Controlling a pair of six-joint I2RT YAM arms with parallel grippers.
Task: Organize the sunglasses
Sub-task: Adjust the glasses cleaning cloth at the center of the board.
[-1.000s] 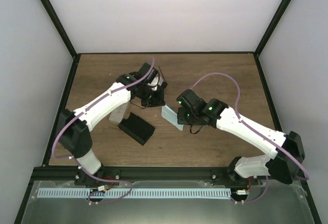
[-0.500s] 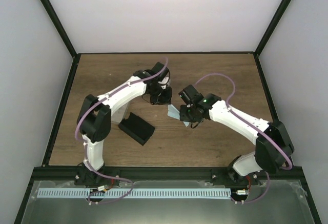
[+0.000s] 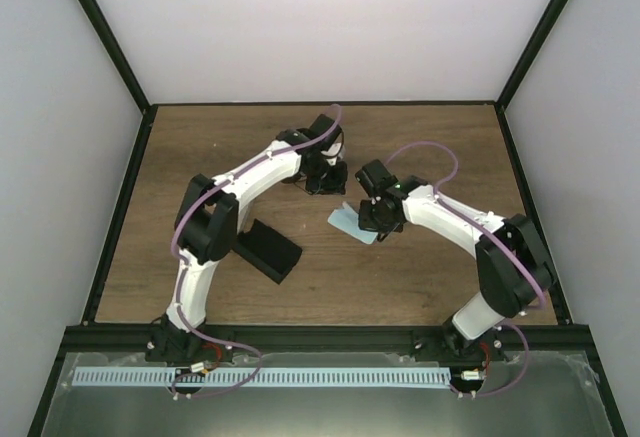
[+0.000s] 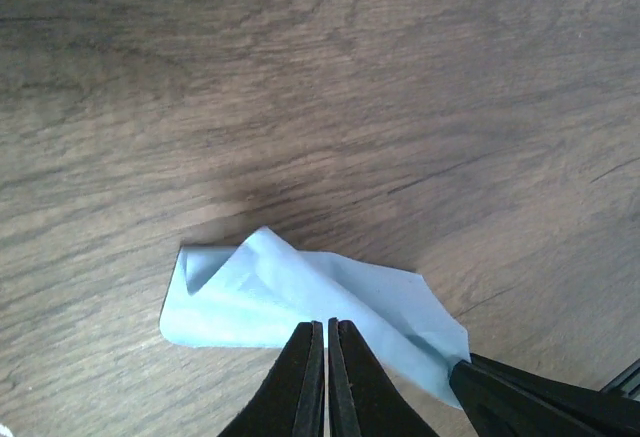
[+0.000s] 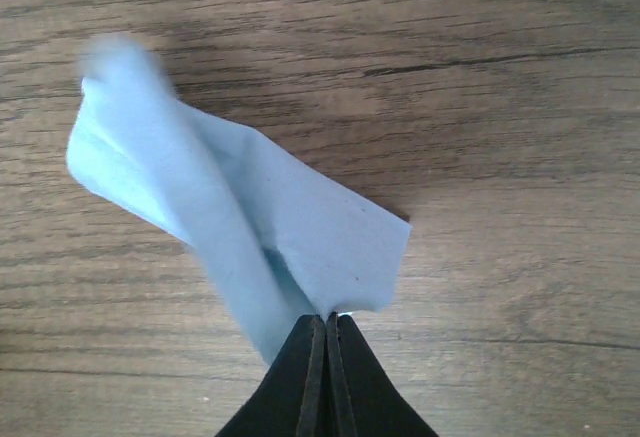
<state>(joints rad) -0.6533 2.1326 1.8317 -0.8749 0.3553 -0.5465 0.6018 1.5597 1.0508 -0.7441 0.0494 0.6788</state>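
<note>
Toward the desk's (image 3: 430,277) near left: a black case (image 3: 270,251). At mid-desk: a light blue cloth (image 5: 280,227), pinched by one corner in the shut right gripper (image 5: 326,319). Just beyond: the left gripper (image 4: 326,325), jaws closed, tips over that cloth — whether pinching it, cannot tell. Sunglasses — not made out in any view.

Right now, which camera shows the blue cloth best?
The right wrist view: the blue cloth takes up much of its left and middle, one corner pinched in the shut jaws of the right gripper, though its far tip is blurred. The left wrist view shows it smaller and crumpled; the top view shows only a tiny patch.
</note>
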